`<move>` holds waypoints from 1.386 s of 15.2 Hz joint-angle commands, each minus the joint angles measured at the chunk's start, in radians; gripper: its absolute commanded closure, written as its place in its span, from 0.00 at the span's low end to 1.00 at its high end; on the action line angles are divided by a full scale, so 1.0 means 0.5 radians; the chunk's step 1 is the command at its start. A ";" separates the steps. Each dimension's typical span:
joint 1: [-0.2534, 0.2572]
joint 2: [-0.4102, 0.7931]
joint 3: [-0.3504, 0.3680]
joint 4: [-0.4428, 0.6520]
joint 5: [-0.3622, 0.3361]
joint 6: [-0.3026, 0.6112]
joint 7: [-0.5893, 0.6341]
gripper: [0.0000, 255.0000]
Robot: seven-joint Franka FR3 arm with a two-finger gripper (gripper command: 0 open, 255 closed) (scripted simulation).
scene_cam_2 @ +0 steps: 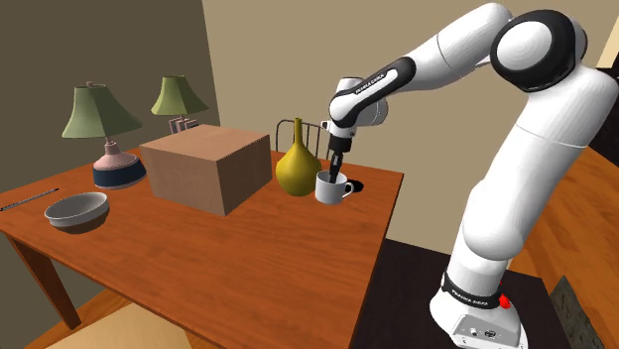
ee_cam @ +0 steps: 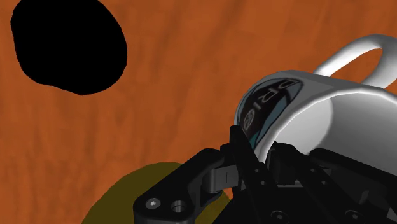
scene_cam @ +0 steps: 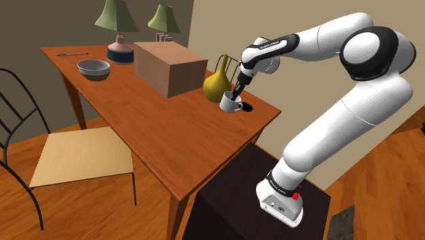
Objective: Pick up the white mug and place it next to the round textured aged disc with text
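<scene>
My gripper is shut on the rim of the white mug, one finger inside the cup and one outside. The mug has a handle and a round printed emblem on its side. It sits low over the wooden table; I cannot tell whether it touches the top. A flat, round, black disc lies on the table right beside the mug, toward the table's far corner. In the wrist view the disc lies beyond the gripper and the mug.
A yellow vase stands close behind the mug, next to a brown box. Farther along the table are a grey bowl and two green-shaded lamps. A chair stands by the table's long side.
</scene>
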 commanded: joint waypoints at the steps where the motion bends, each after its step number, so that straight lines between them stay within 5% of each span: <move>1: 0.004 0.030 -0.004 -0.027 0.015 0.056 -0.016 1.00; 7: 0.018 0.148 -0.018 -0.105 0.085 0.243 -0.084 1.00; 15: 0.018 0.148 -0.017 -0.105 0.085 0.243 -0.084 1.00; 16: 0.018 0.148 -0.017 -0.105 0.085 0.243 -0.084 0.00; 21: 0.018 0.148 -0.017 -0.105 0.085 0.243 -0.084 0.00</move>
